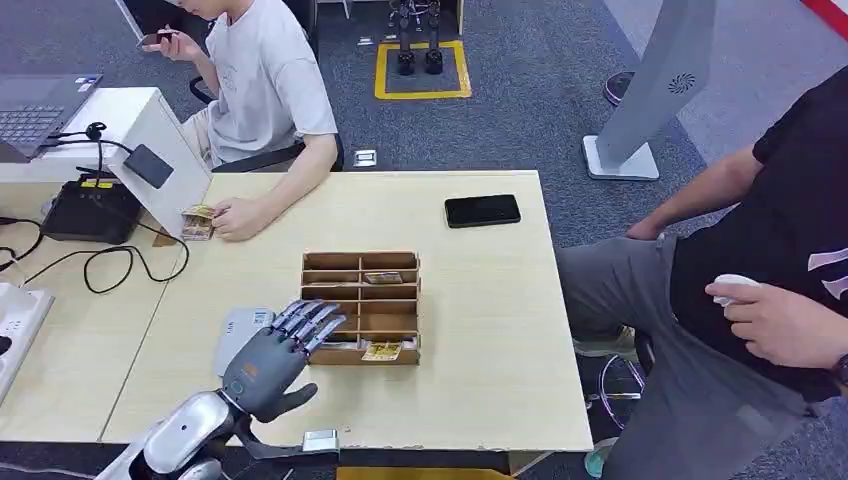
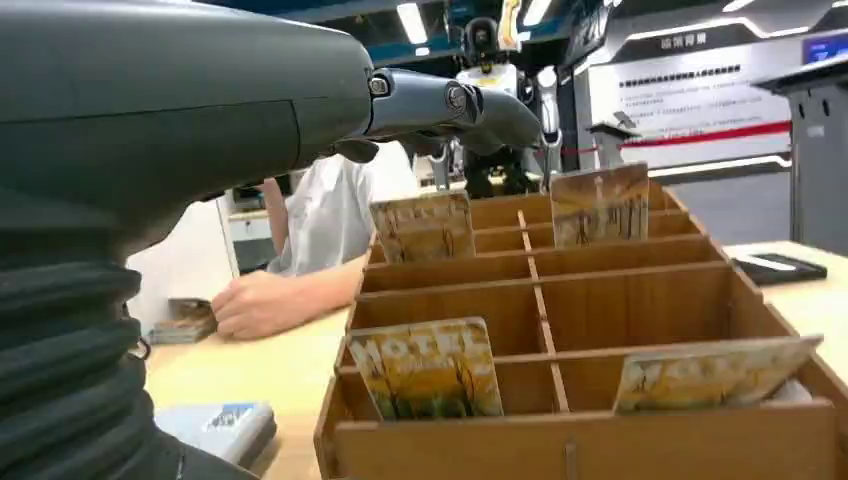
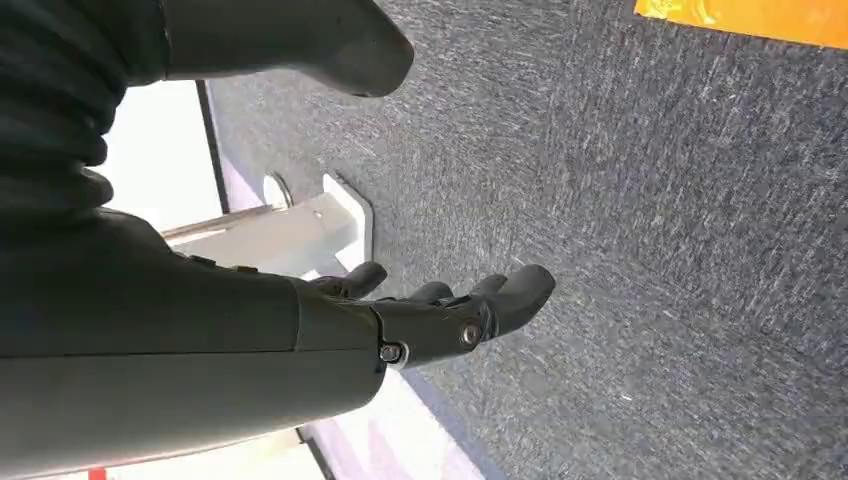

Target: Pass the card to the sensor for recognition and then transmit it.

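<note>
Head view shows the left robot hand (image 1: pixel 283 352) empty, fingers spread, hovering just beside the wooden card box (image 1: pixel 362 306), where the nearest card (image 2: pixel 428 368) sits just beyond its fingertips, so I judge pickup, sensing and handover all remain.

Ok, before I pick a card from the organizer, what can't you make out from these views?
- Head view: the left hand covers the wooden organizer's near-left compartments.
- Left wrist view: the near cards' lower parts sit behind the front wall; the hand's fingertips are out of focus.
- Head view: print on the cards is too small to read.
- The sensor: I cannot tell which device it is.
- Right wrist view: the right hand hangs over carpet, holding nothing.
</note>
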